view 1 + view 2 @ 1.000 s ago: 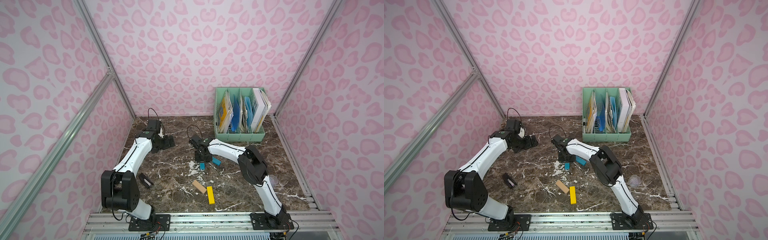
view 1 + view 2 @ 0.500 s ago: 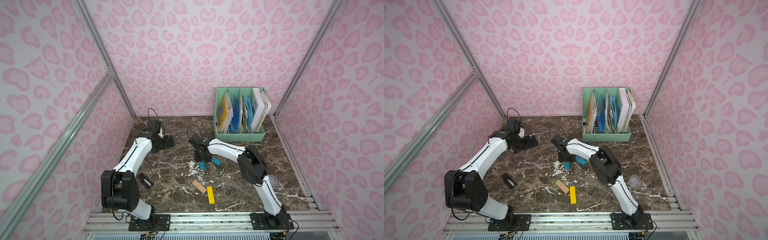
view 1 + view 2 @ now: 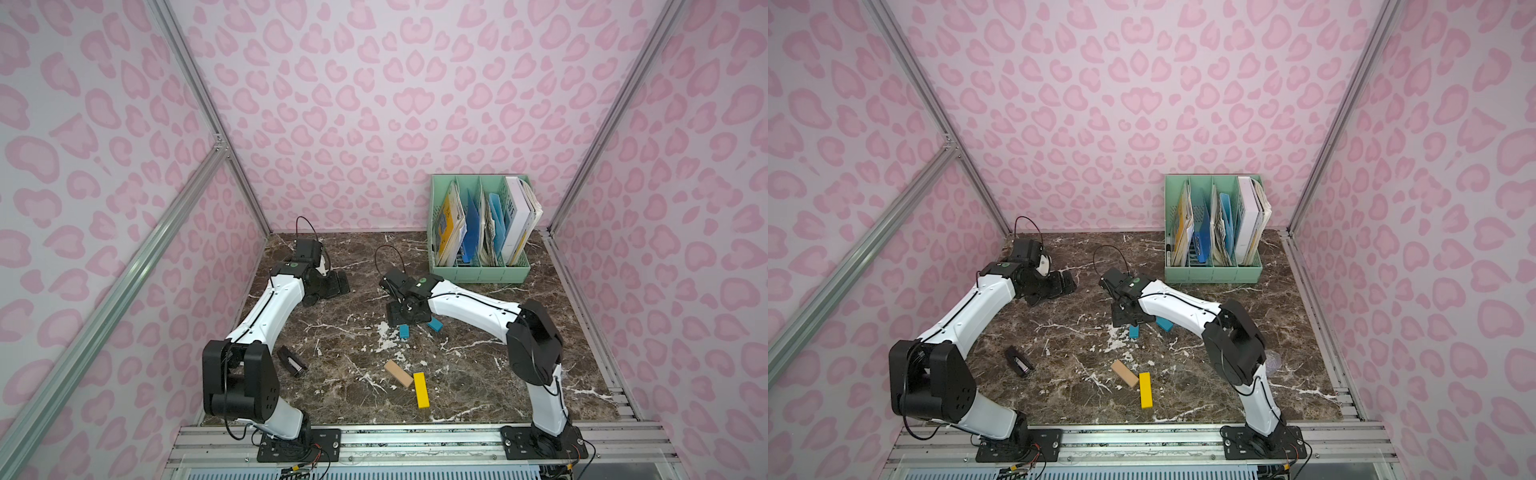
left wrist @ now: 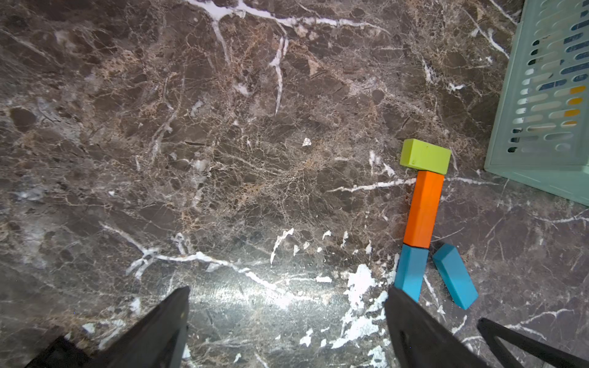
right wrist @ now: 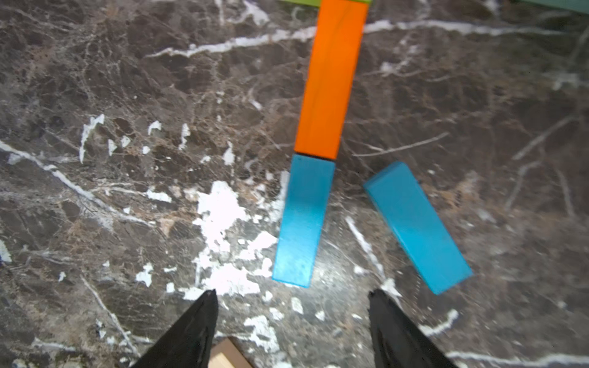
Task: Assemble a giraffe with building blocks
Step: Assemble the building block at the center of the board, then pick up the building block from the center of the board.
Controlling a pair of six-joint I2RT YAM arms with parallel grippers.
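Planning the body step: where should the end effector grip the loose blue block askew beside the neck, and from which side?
Probably take the loose blue block across its long sides at mid-length, from above. It lies flat and slanted, apart from the neck's blue block, so both long faces are free; match its slant.

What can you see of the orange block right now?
The orange block is a long rectangular bar, matte painted and wood-like, lying flat on the dark marble table. Nothing grips it. One end butts against the lime green block, which lies crosswise. The other end meets the teal blue block, nearly in line with a slight bend. The second teal blue block lies apart from it. In both top views the right arm hides it.
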